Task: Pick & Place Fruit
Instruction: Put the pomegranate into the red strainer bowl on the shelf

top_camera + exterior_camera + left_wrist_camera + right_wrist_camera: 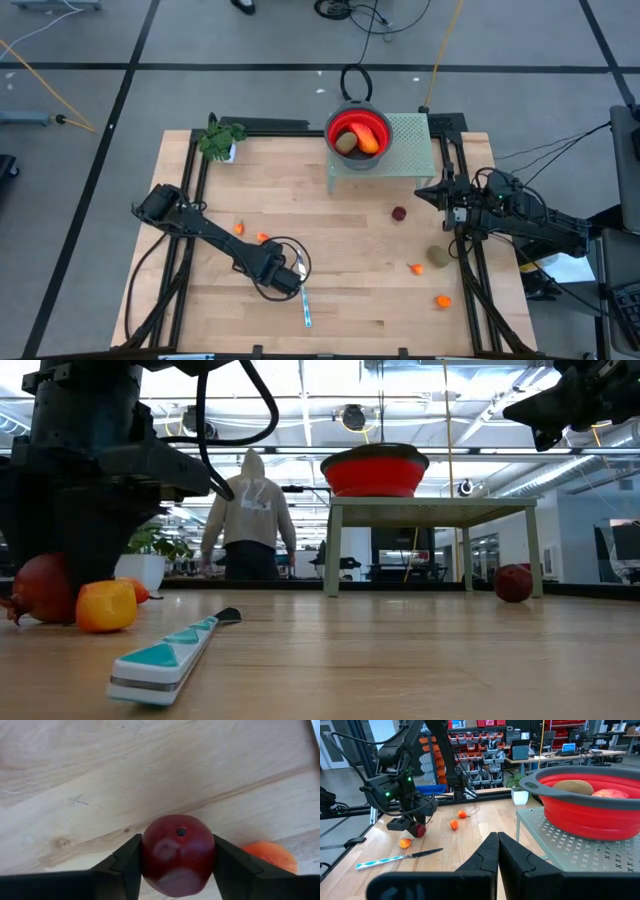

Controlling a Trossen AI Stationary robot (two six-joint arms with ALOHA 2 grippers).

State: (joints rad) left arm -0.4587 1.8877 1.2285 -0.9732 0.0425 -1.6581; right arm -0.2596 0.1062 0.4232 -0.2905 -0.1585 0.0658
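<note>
Glossy dark red ball (178, 854) on matt, grained wooden table (150, 775).

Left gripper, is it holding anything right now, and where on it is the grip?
The left gripper has its fingers against the two opposite sides of a dark red fruit, at its widest part. The right gripper is shut, holding nothing.

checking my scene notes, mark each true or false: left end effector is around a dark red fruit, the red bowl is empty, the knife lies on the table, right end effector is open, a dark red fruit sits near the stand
1. The left end effector is around a dark red fruit: true.
2. The red bowl is empty: false, it holds an olive-brown piece and an orange piece.
3. The knife lies on the table: true.
4. The right end effector is open: false, its fingers are shut.
5. A second dark red fruit sits near the stand: true.
</note>
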